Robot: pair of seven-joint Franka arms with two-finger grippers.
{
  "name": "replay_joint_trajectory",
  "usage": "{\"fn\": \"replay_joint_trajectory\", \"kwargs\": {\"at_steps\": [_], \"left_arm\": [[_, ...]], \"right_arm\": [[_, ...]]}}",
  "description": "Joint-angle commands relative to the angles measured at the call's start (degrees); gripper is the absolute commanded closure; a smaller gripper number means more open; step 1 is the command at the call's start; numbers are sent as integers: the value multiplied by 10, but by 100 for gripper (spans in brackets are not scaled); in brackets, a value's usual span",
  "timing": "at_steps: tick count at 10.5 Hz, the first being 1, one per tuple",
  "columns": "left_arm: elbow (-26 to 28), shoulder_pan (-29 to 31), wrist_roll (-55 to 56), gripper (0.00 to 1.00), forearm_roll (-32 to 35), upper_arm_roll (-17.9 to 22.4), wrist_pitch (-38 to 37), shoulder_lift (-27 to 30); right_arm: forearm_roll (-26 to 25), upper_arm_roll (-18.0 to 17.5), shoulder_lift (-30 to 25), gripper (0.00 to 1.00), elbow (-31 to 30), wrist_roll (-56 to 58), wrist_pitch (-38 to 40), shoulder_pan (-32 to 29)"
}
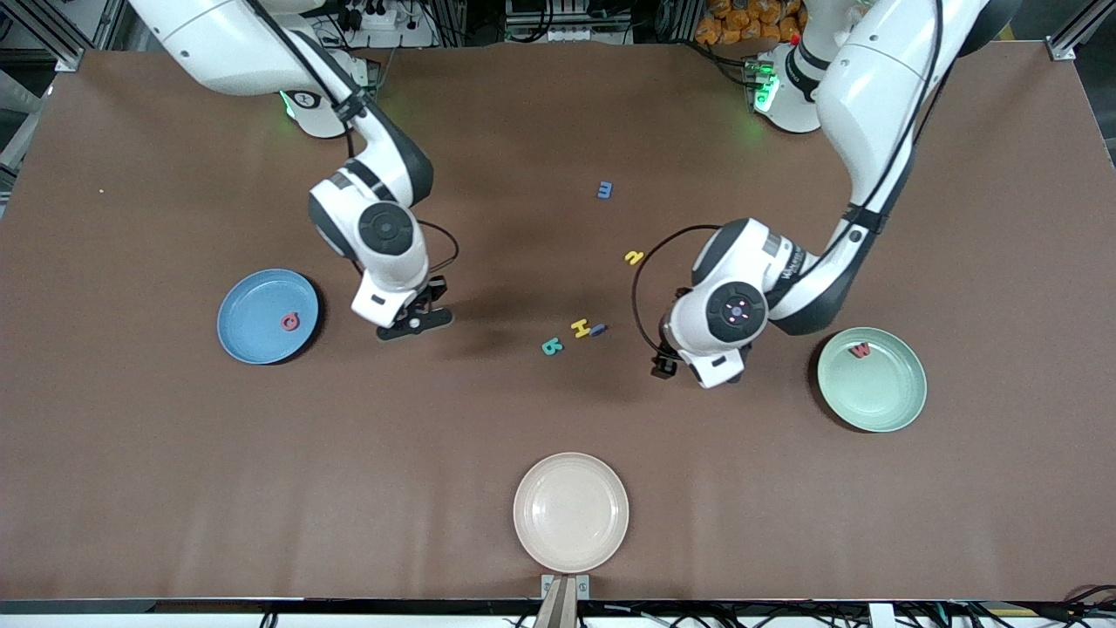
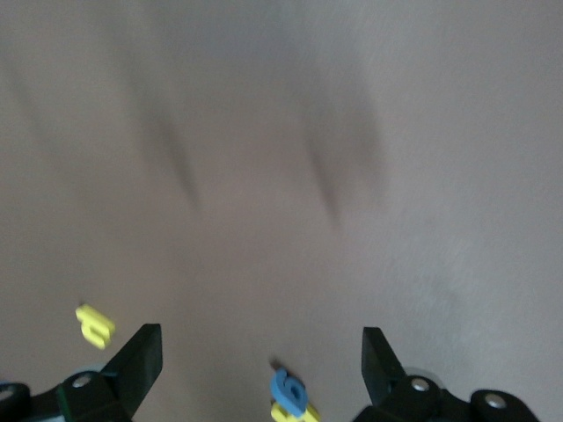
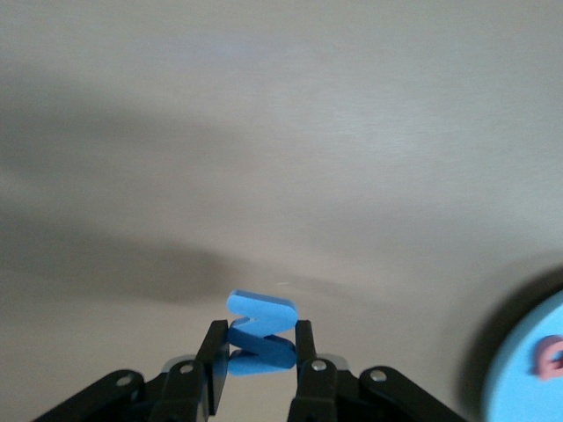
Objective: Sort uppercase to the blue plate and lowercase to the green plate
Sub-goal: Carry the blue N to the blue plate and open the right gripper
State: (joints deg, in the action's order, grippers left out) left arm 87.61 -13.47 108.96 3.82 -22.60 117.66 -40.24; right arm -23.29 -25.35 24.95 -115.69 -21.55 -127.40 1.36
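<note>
The big blue M is pinched between the two fingers of the right hand, held up in the air over bare brown surface just beside the blue plate, on that plate's side toward the middle of the surface. In the front view this hand sits at about 3 o'clock from the blue plate. The red round letter already lies in the blue plate, toward its 3 o'clock rim.

Near the middle of the surface lie the teal R, the yellow H and the small blue rounded letter, the last touching the H. The yellow hooked letter lies at about 1 o'clock from the H, and the small blue m farther up, toward the bases.

The left hand hangs with its fingers spread wide and holding nothing, over the surface between that cluster and the green plate; its wrist view shows the blue rounded letter and the H between the fingers. The red w lies in the green plate near its 11 o'clock rim.

The cream plate sits nearest the front camera.
</note>
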Motion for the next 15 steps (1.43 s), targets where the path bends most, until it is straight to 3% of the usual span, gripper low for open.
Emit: {"fn": "replay_joint_trajectory", "kwargs": {"at_steps": [1,4,8,10,11,13,15], "left_arm": [[-14,-30,85,0,-30,5,29,-29],[-13,-43,230,0,-37,10,101,-54],[-13,-76,274,0,-33,12,147,-74],[-11,-97,278,0,-33,36,165,-78],[-11,-102,278,0,-34,45,166,-81],[-10,-101,278,0,-34,45,169,-82],[-10,-101,278,0,-33,45,169,-82]], "right_arm": [[12,-5,-40,82,-46,67,2,-48],[12,-7,-51,82,-68,162,33,-114],[12,0,-67,79,-102,277,28,-181],[12,6,-68,77,-109,295,23,-195],[12,8,-68,51,-109,298,21,-196],[12,8,-67,13,-109,298,21,-196],[14,7,-67,13,-108,292,22,-193]]}}
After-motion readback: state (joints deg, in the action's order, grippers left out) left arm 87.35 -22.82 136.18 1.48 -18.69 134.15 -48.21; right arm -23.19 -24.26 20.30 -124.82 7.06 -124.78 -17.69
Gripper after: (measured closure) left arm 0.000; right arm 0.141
